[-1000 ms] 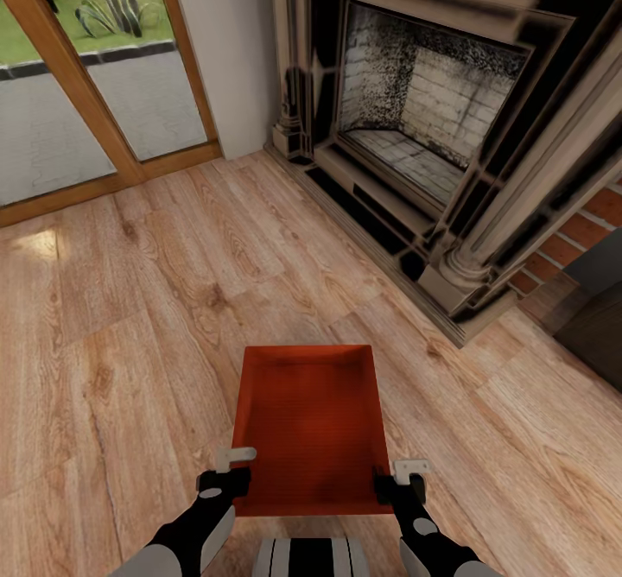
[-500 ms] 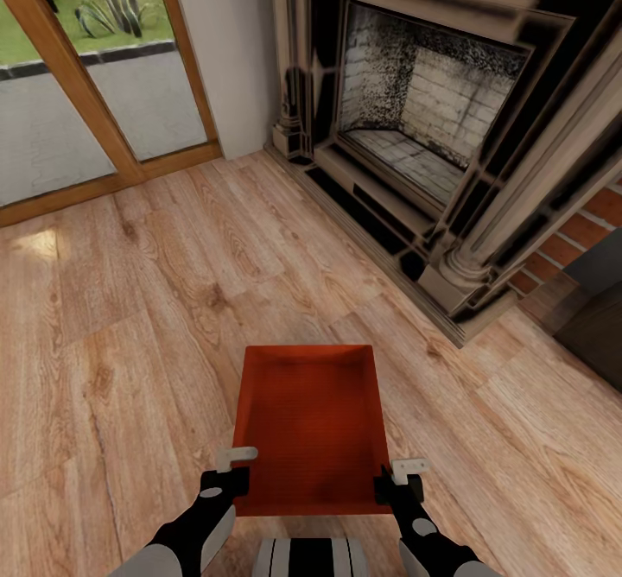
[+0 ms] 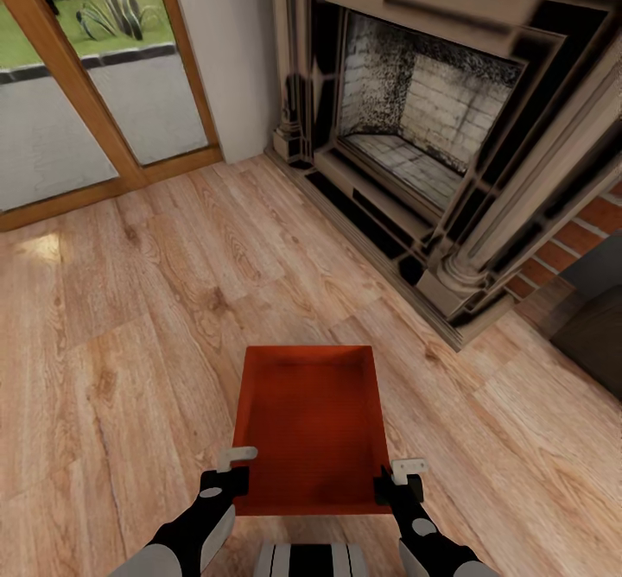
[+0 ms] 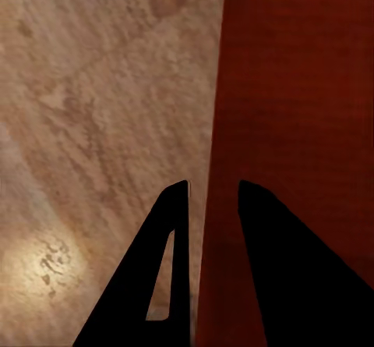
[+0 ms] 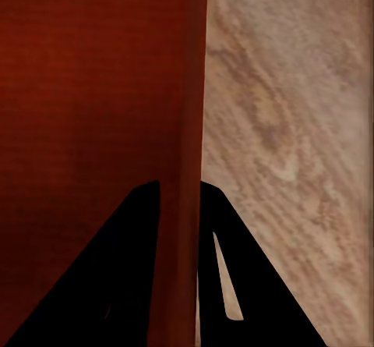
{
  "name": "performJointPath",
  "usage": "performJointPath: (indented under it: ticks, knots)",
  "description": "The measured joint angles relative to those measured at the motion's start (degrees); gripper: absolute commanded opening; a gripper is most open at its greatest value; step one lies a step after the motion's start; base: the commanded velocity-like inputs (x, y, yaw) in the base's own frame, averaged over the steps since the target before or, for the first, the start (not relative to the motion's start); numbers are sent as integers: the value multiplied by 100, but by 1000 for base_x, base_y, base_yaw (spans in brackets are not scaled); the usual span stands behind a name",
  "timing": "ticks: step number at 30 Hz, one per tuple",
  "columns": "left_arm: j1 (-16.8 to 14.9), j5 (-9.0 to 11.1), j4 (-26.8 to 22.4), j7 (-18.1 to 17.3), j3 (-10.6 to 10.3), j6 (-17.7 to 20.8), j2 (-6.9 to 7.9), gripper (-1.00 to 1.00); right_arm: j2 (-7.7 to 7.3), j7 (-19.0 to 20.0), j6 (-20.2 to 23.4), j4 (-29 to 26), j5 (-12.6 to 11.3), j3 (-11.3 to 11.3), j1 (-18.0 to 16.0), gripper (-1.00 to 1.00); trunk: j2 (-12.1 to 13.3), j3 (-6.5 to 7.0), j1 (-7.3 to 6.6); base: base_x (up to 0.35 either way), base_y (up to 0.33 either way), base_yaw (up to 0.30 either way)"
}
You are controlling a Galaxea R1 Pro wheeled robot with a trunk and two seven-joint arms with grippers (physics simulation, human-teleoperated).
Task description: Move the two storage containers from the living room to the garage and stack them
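One red-orange storage container [image 3: 309, 426] hangs over the living room's light wood-plank floor [image 3: 130, 318], right in front of me. My left gripper [image 3: 231, 471] is shut on its left wall near the close corner, one finger inside and one outside. My right gripper [image 3: 395, 480] is shut the same way on the right wall. In the left wrist view the dark fingers [image 4: 167, 238] straddle the red wall of the container [image 4: 296, 90]. The right wrist view shows that gripper [image 5: 178, 207] pinching the rim of the container [image 5: 93, 90]. The second container is out of view.
A fireplace [image 3: 423, 128] with a stone surround and red brick [image 3: 596, 223] stands at the right, its hearth corner [image 3: 453, 296] close ahead. Wood-framed glass doors [image 3: 86, 85] onto a garden fill the back left. A dark low object [image 3: 600, 326] sits at the far right.
The whole view has shifted slightly, with the fireplace sliding a little left and down; the camera moved. The container and both grippers keep their places in front of me.
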Motion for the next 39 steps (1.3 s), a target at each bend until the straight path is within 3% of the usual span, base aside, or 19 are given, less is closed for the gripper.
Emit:
performJointPath:
  ticks: [39]
  knots:
    - [0,-5,-1,1,0,0,-1,-100,2,-2,-8,6,-18,7,0,-100,1564,700,-857,0,0,0]
